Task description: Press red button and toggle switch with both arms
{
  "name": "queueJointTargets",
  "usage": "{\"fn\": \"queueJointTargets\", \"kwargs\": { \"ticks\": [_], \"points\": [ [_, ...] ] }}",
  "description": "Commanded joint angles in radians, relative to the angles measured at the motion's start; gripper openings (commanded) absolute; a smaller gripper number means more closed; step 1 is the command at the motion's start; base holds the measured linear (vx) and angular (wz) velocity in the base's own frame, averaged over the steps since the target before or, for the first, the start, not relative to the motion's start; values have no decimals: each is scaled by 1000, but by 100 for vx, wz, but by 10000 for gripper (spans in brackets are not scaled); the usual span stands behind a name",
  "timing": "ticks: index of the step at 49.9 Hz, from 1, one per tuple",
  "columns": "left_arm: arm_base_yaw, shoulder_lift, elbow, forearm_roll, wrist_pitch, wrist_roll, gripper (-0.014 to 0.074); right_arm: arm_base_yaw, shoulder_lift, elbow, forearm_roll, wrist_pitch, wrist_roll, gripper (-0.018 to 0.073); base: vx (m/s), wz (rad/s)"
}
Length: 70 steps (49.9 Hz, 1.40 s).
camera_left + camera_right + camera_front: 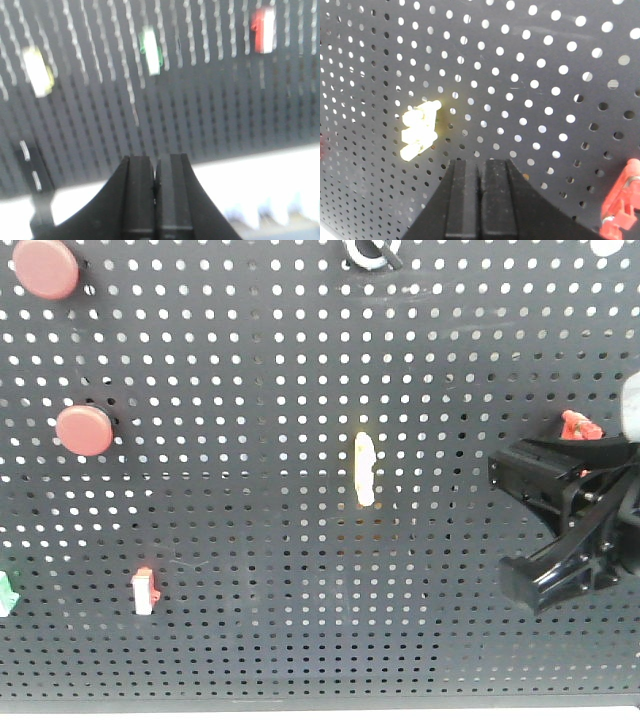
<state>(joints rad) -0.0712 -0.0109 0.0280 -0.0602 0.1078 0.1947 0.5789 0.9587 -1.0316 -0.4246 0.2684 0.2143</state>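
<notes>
Two round red buttons (85, 430) (45, 267) stick out of the black pegboard (300, 360) at the upper left. The small red ridged toggle switch (580, 426) sits at the far right, and it also shows low at the right edge as the toggle switch (620, 210) in the right wrist view. My right gripper (560, 510) hovers just below and left of it; its jaws are shut and empty (480, 162). The left gripper (156, 162) is also shut on nothing, near the board's lower edge, and is out of the front view.
A pale yellow lever (366, 469) (420, 130) stands mid-board. A red-and-white switch (146, 591) (263, 29) and a green one (5, 595) (151, 50) sit low on the left. A ring-shaped knob (370, 252) is at the top edge. The left wrist view is blurred.
</notes>
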Motion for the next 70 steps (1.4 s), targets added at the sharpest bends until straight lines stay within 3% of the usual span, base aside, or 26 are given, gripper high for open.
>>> {"fn": "queueJointTargets", "kwargs": {
  "ticks": [1,47,52,64,70],
  "points": [
    [1,-19,35,-14,-38,-2,2,-4,-16,-31,-18,-67,-4,0,0,0],
    [1,-18,33,-14,-37,-2,2,-15,-69,26,-15,-74,-5,0,0,0],
    [1,-18,33,-14,-37,-2,2,-79,-184,130,30,-100,-5,0,0,0],
    [1,-18,33,-14,-37,-2,2,-398,-557,495,187,-106,-27,0,0,0],
    [1,-18,33,-14,-37,-2,2,-522,-738,680,312,-106,-97,0,0,0]
  ]
}}
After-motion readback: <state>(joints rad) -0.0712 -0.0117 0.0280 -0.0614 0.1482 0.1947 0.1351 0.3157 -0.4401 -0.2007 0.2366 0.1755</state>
